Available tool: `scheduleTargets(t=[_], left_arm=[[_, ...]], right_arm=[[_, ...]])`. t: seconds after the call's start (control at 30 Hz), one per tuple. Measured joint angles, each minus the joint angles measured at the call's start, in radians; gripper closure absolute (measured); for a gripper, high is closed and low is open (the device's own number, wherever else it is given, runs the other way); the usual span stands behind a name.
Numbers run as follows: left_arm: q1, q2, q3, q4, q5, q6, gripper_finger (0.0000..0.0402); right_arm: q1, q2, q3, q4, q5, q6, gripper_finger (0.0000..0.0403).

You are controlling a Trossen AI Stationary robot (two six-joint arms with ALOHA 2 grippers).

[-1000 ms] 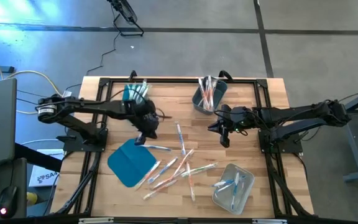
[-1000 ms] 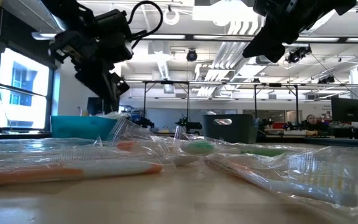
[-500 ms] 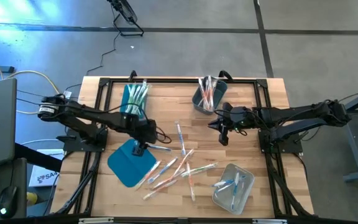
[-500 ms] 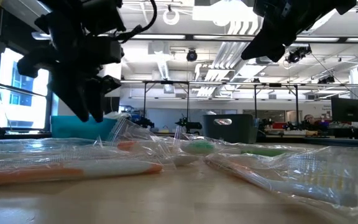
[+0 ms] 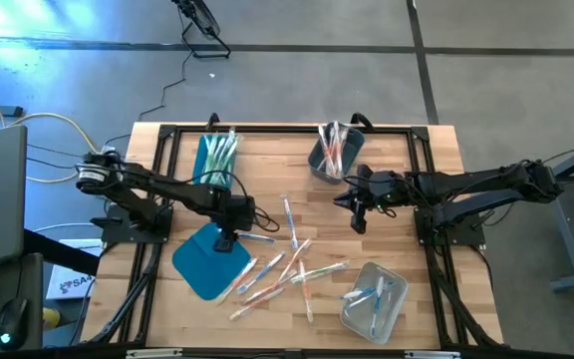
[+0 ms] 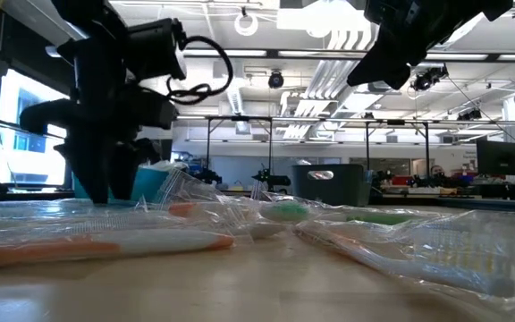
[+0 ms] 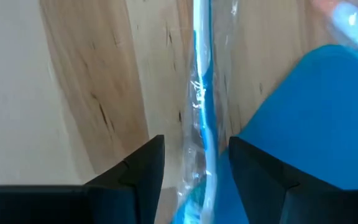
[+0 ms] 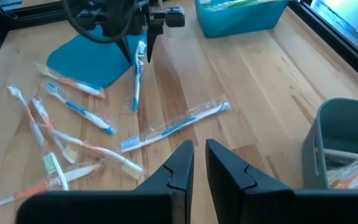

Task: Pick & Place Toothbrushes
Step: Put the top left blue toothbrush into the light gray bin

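Left wrist view: left tool point(image 7: 194, 168) part open, straddling a blue toothbrush point(image 7: 201, 106); handle runs straight ahead between fingers.

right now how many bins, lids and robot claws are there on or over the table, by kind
bins: 3 (teal bin, grey bin, clear bin)
lids: 1 (flat teal lid)
claws: 2 (left claw, right claw)
total: 6
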Motion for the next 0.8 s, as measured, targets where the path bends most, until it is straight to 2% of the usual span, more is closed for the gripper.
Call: scheduleTargets(t=[0.27, 0.37, 0.8], left_arm=[[0.000, 0.038, 0.002, 0.000, -0.004, -0.003, 0.0227], [0.000, 0.038, 0.002, 0.003, -0.007, -0.003, 0.0240], [0.001, 0.040, 0.001, 0.004, -0.021, 0.004, 0.0385]], right_arm=[[0.000, 0.000, 0.000, 0.000, 0.000, 0.001, 0.0369], [0.000, 0.000, 0.000, 0.000, 0.000, 0.001, 0.0369], [0.000, 0.000, 0.000, 0.000, -0.003, 0.001, 0.0369]])
